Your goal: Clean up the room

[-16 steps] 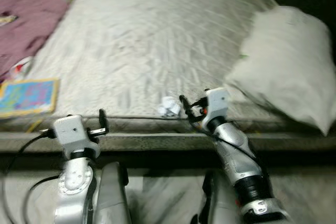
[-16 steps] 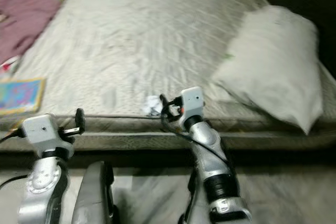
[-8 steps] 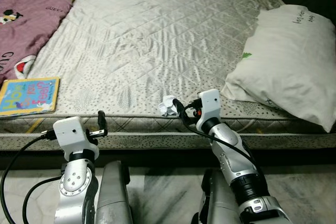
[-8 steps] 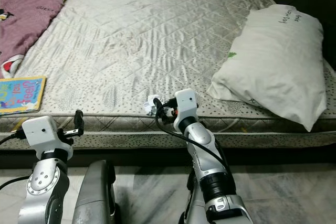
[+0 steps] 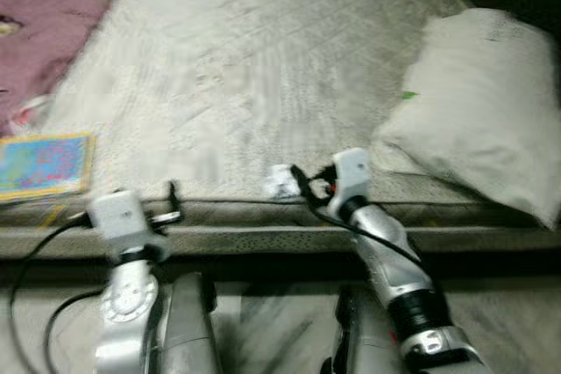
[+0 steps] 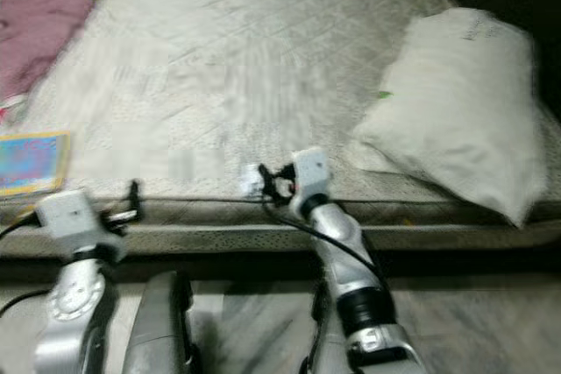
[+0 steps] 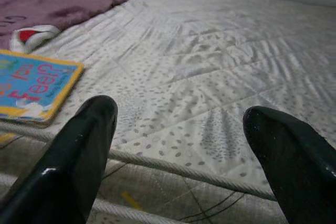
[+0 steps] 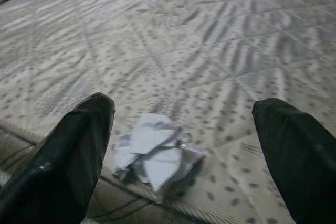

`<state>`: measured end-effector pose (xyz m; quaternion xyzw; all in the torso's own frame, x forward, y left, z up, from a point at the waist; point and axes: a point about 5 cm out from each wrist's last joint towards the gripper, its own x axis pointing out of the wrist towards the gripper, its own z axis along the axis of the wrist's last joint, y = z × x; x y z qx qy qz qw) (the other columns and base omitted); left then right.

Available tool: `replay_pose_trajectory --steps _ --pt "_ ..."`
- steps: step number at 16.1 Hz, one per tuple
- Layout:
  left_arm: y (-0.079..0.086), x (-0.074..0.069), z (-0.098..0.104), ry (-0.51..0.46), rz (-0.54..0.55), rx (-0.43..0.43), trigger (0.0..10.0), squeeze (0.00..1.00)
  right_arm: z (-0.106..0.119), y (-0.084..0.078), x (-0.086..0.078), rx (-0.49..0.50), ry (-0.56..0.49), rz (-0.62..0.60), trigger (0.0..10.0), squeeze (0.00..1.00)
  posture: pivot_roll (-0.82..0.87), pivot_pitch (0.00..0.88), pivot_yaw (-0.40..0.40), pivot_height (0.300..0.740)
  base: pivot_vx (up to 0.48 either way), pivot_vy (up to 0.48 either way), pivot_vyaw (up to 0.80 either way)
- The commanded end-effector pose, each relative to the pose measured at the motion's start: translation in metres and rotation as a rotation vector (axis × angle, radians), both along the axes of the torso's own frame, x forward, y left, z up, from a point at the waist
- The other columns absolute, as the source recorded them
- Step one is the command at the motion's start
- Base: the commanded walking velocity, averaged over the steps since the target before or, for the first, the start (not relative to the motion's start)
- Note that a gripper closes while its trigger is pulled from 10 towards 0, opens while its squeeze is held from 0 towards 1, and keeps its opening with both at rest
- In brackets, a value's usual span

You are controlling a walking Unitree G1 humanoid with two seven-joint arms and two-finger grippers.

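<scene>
Hovering at the mattress (image 5: 263, 67) edge, the right gripper (image 8: 178, 145) spreads its fingers around the crumpled paper (image 8: 155, 153); the left gripper (image 7: 178, 140), fingers spread, faces bare mattress beside a book (image 7: 29, 85).

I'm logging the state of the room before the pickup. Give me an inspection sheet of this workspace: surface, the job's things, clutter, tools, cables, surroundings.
Surface: quilted mattress, bare in the middle.
Job's things: crumpled paper at the mattress's near edge, lying between the right tool's spread fingers, not touched.
Clutter: colourful children's book flat at the near left corner; white pillow on the right side; purple blanket along the far left.
Tools: right tool open, at the paper; left tool open, low at the mattress's edge near the book.
Cables: black cable looping off the left arm; another along the right forearm.
Surroundings: pale floor below the bed; dark area past the pillow, nothing made out.
</scene>
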<state>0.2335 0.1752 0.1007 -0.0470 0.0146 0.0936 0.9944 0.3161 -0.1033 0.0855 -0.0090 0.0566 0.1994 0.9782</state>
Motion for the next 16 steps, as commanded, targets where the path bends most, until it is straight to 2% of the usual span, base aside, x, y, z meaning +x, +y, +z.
replay_pose_trajectory --steps 1,4,6,8,11,13,16 --pt "0.005 -0.003 -0.004 0.021 0.024 -0.004 10.0 0.00 0.003 0.003 0.003 -0.003 -0.001 0.013 10.0 0.00 -0.01 0.080 -0.036 0.546 0.000 0.000 0.00" --pt "0.004 -0.005 -0.004 0.023 0.032 -0.012 10.0 0.00 -0.003 0.003 0.004 -0.031 0.031 0.032 10.0 0.00 0.00 0.088 -0.032 0.546 0.000 0.000 0.00" --pt "0.004 -0.011 -0.004 0.035 0.037 -0.016 10.0 0.00 -0.010 0.010 0.004 -0.051 0.082 0.059 10.0 0.00 0.01 0.114 -0.020 0.546 0.000 0.000 0.00" --pt "0.005 -0.020 -0.006 0.065 0.038 -0.015 10.0 0.00 -0.011 0.021 0.005 -0.086 0.076 0.104 10.0 0.00 0.04 0.158 -0.004 0.546 0.000 0.000 0.00" --pt "0.009 -0.034 -0.002 0.076 0.056 0.020 10.0 0.00 -0.009 0.038 0.011 -0.071 0.081 0.137 10.0 0.00 0.10 0.217 -0.020 0.546 0.000 0.000 0.00" --pt "0.014 -0.053 0.001 0.100 0.107 0.031 10.0 0.00 -0.005 0.044 0.016 -0.059 0.057 0.157 10.0 0.00 0.16 0.252 -0.019 0.546 0.000 0.000 0.00" --pt "0.021 -0.076 0.007 0.133 0.138 0.060 10.0 0.00 0.022 0.044 0.037 0.011 -0.061 0.059 10.0 0.00 0.21 0.279 -0.006 0.546 0.000 0.000 0.00"
